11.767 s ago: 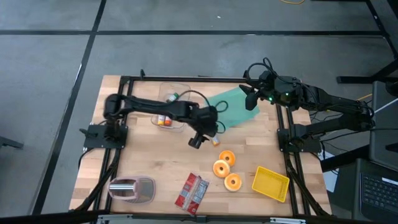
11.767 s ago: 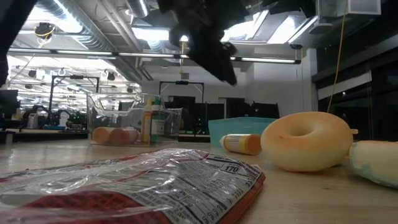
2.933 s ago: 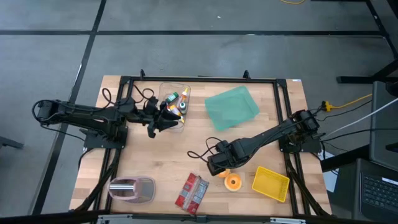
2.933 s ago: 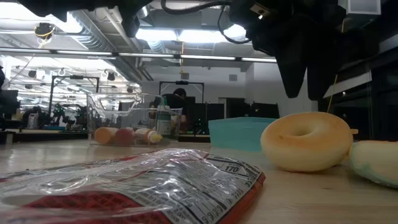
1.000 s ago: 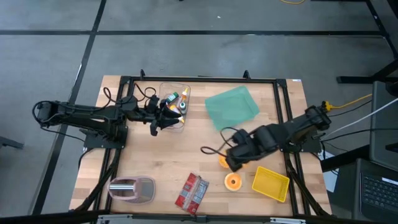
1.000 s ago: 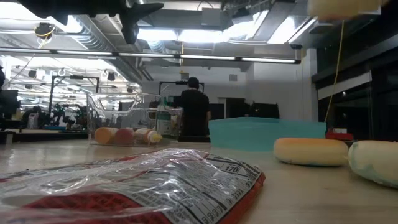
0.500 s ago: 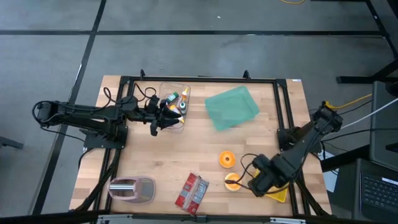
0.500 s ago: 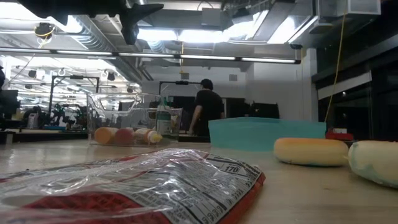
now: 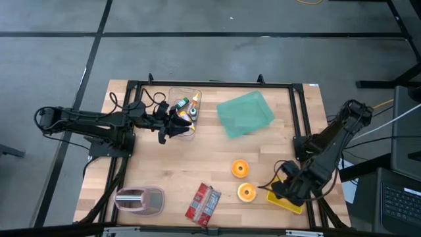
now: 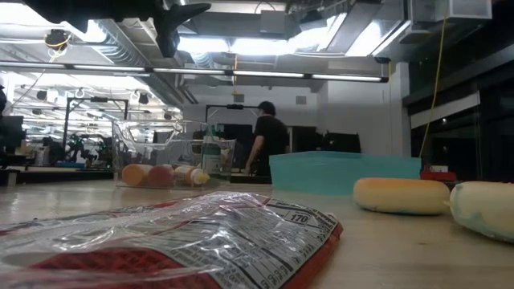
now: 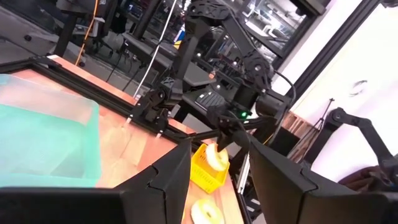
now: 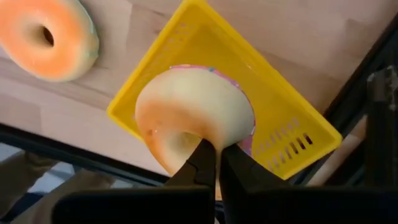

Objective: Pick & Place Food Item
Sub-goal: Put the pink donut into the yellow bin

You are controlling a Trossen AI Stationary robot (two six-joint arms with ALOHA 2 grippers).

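**Right pincer holding a doughnut right over the yellow basket**

So the right pincer (image 12: pixel 214 163) is pointing down and clamped tight on the rim of a pale doughnut (image 12: pixel 194 118), fingers pinched together through its hole edge. Directly below the doughnut is the yellow basket (image 12: pixel 292 149), sitting at the near right corner of the surface (image 9: pixel 171 164). From the wrist view I can't tell if the doughnut is touching the basket floor or just hanging above it. In the high view the right arm covers most of the basket, only a yellow edge (image 9: pixel 284 202) pokes out beneath it.

Just off to one side of that pincer, on the bare wood, there's an orange doughnut (image 9: pixel 247 191), and a second orange doughnut (image 9: pixel 239 168) a bit farther from it, toward the middle of the surface. Further along the near edge from the pincer is a red snack packet (image 9: pixel 202 203), which also fills the foreground of the low view.

The left pincer (image 9: pixel 164 133) is way across the surface, parked beside the clear bin (image 9: pixel 172 96) of small bottles, pointing level. Its fingers stand partly apart with nothing between them as far as the wrist view shows. A teal tray (image 9: pixel 245 113) sits between the bin and the right arm's side.

A person (image 10: pixel 266 144) is standing in the room behind the surface.
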